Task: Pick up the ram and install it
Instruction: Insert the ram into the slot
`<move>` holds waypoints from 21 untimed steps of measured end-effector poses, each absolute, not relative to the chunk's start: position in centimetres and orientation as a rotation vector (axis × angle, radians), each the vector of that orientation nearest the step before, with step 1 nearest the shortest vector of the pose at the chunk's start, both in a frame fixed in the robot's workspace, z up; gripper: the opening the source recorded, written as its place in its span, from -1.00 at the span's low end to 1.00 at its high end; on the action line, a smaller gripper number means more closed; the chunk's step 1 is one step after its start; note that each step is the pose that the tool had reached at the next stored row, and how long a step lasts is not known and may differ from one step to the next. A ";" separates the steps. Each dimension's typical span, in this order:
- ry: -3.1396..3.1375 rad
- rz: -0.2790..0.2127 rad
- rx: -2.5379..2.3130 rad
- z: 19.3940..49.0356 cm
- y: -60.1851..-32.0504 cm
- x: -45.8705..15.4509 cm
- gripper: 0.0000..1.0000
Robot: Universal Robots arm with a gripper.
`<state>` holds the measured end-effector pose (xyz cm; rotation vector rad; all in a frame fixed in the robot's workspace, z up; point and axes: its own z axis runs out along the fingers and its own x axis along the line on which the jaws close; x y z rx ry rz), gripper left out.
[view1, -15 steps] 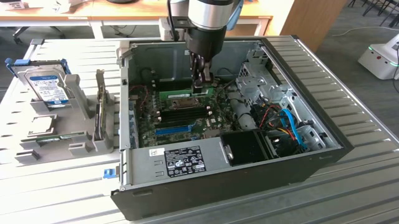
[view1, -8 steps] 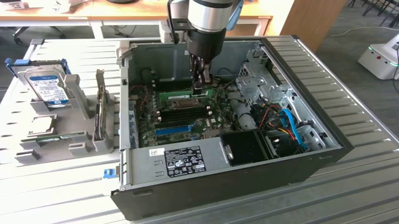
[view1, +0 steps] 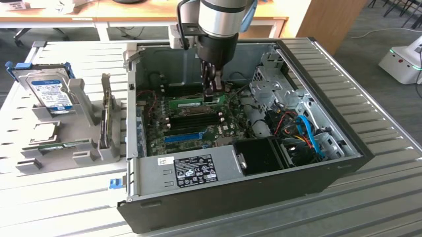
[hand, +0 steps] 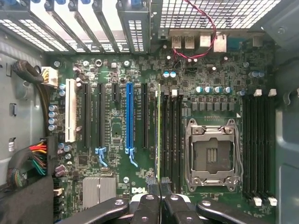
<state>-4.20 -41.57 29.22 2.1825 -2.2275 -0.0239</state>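
Observation:
The ram (view1: 187,103) is a thin green stick standing on edge over the black memory slots of the motherboard (view1: 197,129), inside the open computer case (view1: 218,197). My gripper (view1: 210,95) reaches straight down into the case and is shut on the ram's end toward the exterior view's right. In the wrist view the ram (hand: 158,130) shows edge-on as a narrow green line, lying along the memory slot next to the processor socket (hand: 212,154). There my gripper (hand: 159,183) has the ram's edge pinched between its dark fingertips (hand: 151,181).
A grey holder (view1: 79,148) on the exterior view's left carries a silver hard drive (view1: 51,94) with a blue label and another upright card (view1: 105,116). A long blue slot (hand: 129,116) lies beside the ram. Red and blue cables (view1: 305,129) and the drive cage (view1: 277,81) crowd the case's right side.

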 end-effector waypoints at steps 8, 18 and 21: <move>-2.227 -0.024 2.182 28.7 -41.6 -4.2 -0.76; -2.227 -0.024 2.182 27.9 -41.6 -4.2 -0.76; -2.228 -0.024 2.183 27.7 -41.6 -4.2 -0.76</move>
